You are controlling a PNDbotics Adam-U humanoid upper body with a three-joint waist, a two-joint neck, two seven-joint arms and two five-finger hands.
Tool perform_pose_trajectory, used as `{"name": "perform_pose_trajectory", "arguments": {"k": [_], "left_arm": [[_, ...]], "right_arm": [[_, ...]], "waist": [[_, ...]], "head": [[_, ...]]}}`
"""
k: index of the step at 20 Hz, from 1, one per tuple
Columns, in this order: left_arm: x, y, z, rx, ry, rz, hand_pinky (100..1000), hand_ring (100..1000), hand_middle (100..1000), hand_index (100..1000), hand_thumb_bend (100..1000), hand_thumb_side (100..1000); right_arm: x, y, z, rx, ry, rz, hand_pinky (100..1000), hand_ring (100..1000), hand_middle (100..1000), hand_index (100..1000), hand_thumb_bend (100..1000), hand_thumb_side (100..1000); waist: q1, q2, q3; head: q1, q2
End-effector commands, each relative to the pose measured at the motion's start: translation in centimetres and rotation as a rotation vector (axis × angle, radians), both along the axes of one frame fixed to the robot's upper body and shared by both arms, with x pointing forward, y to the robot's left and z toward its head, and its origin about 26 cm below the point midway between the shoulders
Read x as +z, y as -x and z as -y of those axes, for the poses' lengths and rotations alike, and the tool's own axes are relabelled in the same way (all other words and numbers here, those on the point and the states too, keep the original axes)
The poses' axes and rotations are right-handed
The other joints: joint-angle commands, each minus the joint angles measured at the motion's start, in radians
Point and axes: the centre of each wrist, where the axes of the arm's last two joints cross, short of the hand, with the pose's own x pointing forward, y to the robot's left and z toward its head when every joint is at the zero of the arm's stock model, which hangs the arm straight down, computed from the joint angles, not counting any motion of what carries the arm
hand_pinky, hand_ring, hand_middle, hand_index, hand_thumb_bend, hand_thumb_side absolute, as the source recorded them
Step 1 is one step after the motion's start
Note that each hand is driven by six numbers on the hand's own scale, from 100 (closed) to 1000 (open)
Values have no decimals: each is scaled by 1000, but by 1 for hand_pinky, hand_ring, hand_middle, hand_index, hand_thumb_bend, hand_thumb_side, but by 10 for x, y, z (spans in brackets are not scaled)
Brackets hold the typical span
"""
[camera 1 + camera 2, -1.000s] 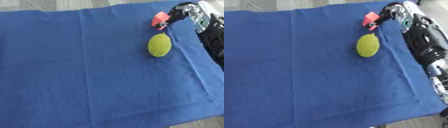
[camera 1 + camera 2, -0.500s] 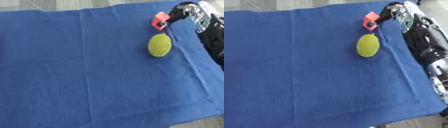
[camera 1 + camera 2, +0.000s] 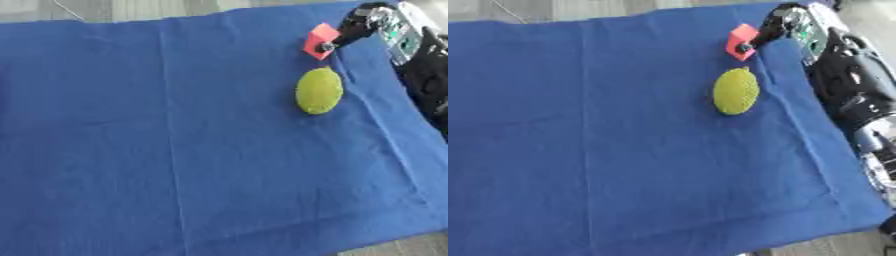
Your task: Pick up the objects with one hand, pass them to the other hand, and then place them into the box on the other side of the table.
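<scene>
- The robot's right hand (image 3: 785,22) reaches in from the upper right, over the far right part of the table.
- Its fingers (image 3: 350,31) are curled round a small red block (image 3: 318,40), pinching it at the block's right side; the block sits tilted, one corner pointing up and away.
- I cannot tell whether the red block touches the cloth or hangs just above it.
- A yellow-green oval fruit (image 3: 736,92), with a bumpy skin, lies on the cloth near the block, on the side closer to the robot; the two are apart, and the hand does not touch the fruit.
- The fruit lies with its long axis running roughly away from the robot.
- A blue cloth (image 3: 175,150) covers the table almost wholly, with straight fold creases running across and along it.
- The black and silver right arm (image 3: 846,90) runs down the right edge of the cloth, showing best in the right eye view.
- A grey floor (image 3: 87,7) shows past the cloth's far edge.
</scene>
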Motion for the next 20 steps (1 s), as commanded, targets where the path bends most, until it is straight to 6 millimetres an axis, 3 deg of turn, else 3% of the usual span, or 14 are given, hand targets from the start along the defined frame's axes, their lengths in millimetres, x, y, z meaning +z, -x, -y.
{"name": "perform_pose_trajectory", "arguments": {"k": [1, 15, 20], "left_arm": [[18, 6, -10, 22, -22, 44, 822, 712, 645, 723, 177, 391], [17, 7, -12, 31, -22, 44, 822, 712, 643, 723, 172, 388], [17, 7, -12, 31, -22, 43, 823, 712, 642, 722, 169, 388]], "right_arm": [[12, 4, 7, -12, 5, 27, 876, 822, 773, 786, 521, 439], [9, 3, 5, -3, -62, 57, 849, 761, 683, 713, 410, 147], [10, 4, 4, 3, -80, 82, 837, 738, 648, 687, 328, 118]], "waist": [[0, -17, 2], [-1, -18, 3], [-2, -22, 1]], "head": [[-4, -10], [-3, -8], [0, -4]]}}
